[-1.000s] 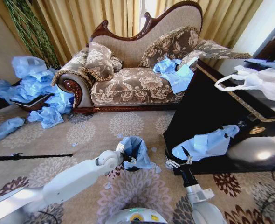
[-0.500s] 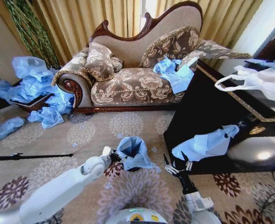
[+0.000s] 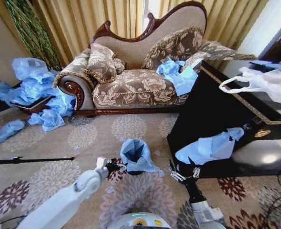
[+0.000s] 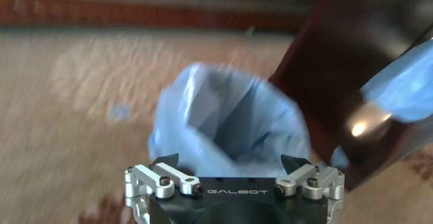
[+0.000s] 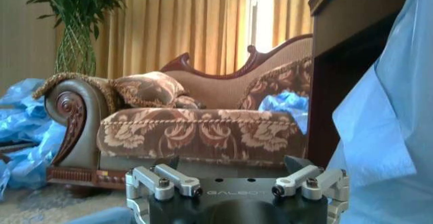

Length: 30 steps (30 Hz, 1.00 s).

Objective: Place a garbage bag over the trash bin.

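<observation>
Head view first: garbage bag (image 3: pixel 136 154) sits draped over the trash bin (image 3: pixel 131 171) on the carpet (image 3: pixel 83 138), mouth up and open; just a dark sliver of bin shows at the base. Left gripper (image 3: pixel 115 166) is just beside the bag on its left, fingertips toward it, jaws apart, nothing held. Right gripper (image 3: pixel 183 171) is on the bag's other side, near the corner of the dark cabinet (image 3: pixel 207 114), also open and empty, with a visible gap to the bag. Left arm is the nearer one.

Left wrist view: bag (image 4: pixel 226 122) is dead ahead of the left gripper (image 4: pixel 233 165), open mouth facing the camera, long axis roughly upright. Both fingertips sit spread at the bag's near side; can't tell if they touch the film. Cabinet side (image 4: pixel 352 57) is just beyond the bag.

Right wrist view: right gripper (image 5: pixel 233 165) has its fingers spread wide, empty, aimed at the sofa (image 5: pixel 196 127) rather than the bin. Blue plastic hangs close beside it.

Judgement: bag looks seated; rim fit unconfirmed.
</observation>
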{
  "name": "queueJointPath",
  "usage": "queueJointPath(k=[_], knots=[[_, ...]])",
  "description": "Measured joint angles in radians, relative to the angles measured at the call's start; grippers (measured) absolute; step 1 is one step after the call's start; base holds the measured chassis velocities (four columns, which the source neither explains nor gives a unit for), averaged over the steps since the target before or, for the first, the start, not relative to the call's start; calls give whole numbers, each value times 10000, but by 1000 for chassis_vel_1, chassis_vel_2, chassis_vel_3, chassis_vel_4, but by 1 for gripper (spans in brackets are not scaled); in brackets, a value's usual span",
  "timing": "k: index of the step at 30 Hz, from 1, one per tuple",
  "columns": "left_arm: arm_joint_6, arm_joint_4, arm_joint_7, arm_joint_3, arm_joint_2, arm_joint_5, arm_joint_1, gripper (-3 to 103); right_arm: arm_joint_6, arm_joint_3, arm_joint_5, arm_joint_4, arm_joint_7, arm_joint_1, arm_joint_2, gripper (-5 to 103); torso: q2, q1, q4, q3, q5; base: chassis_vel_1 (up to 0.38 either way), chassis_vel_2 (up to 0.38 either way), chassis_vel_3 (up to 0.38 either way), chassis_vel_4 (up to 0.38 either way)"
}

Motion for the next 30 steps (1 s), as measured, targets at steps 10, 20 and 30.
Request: queueJointPath(k=[10,20,30], knots=[[-3827,-2425,473,-6332,-1000,2284,4924,100,-120,189,-232,1136,44,-610,583,100,1,-1,3,-1,2,0,0,0,0],[-4507,-4613,26,-7423,-4608,3399,7322,100,-1292,-235,-831,2670,80,-1358,2704,100,0,0,-2,0,1,0,0,0,0],[-4613,-4824,239,-5270,-5481,5365,8542,100,-1000,-921,-2372,2227,139,-1369,3419,100,1,0,-3,0,0,0,0,0,0]])
